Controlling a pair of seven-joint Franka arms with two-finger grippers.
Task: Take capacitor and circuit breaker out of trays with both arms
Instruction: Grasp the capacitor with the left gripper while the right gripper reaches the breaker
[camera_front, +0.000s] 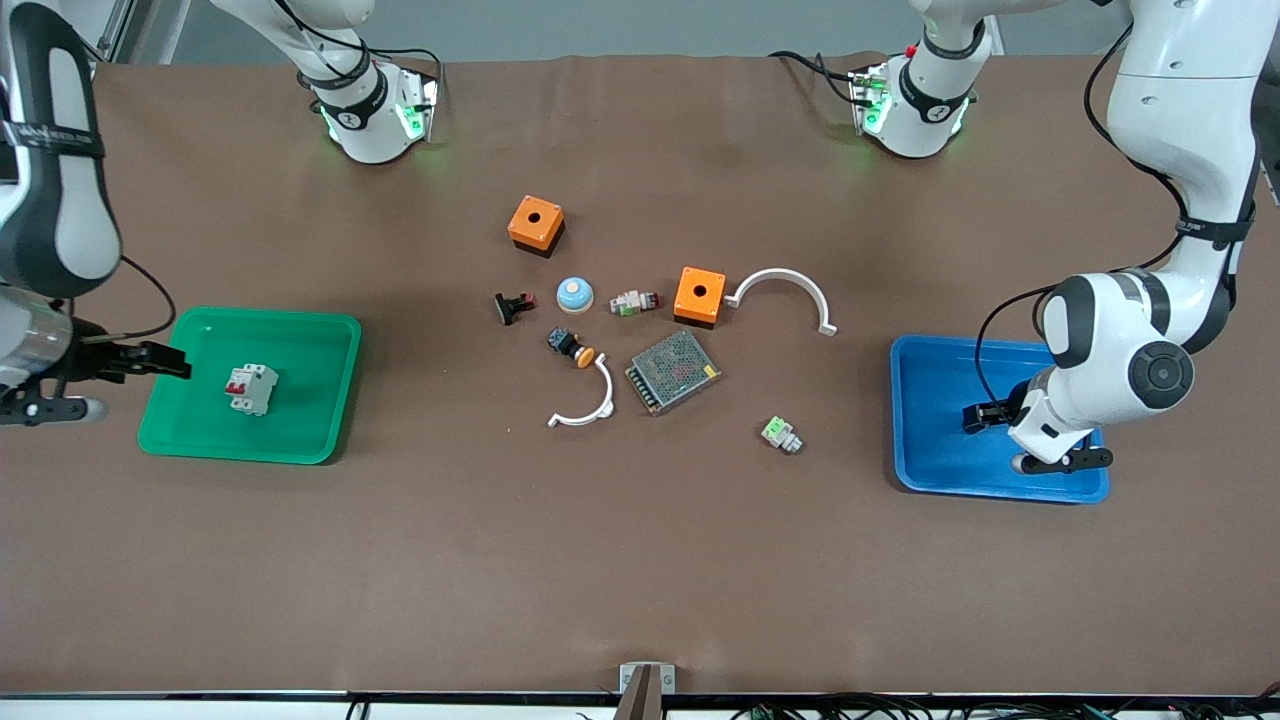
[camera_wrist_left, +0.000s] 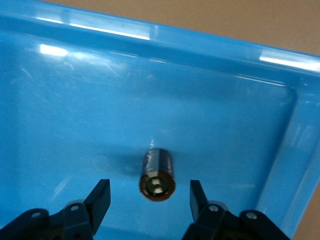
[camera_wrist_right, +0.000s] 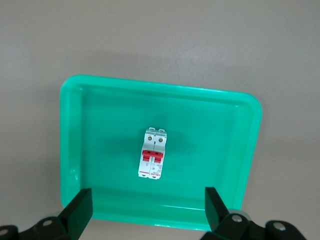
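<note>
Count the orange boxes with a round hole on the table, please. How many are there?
2. One orange box lies at mid-table, farther from the front camera than the blue dome button. The other orange box sits beside the white curved bracket. None seems hidden.

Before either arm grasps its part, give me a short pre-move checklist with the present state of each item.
1. Capacitor lies in the blue tray: ok.
2. Left gripper straddles the capacitor, fingers apart and not touching it: ok.
3. Circuit breaker sits in the green tray: ok.
4. Right gripper open: ok.
5. Right gripper down at the circuit breaker: not ok, it hangs above the tray's edge.
6. Nothing else in the trays: ok.
</note>
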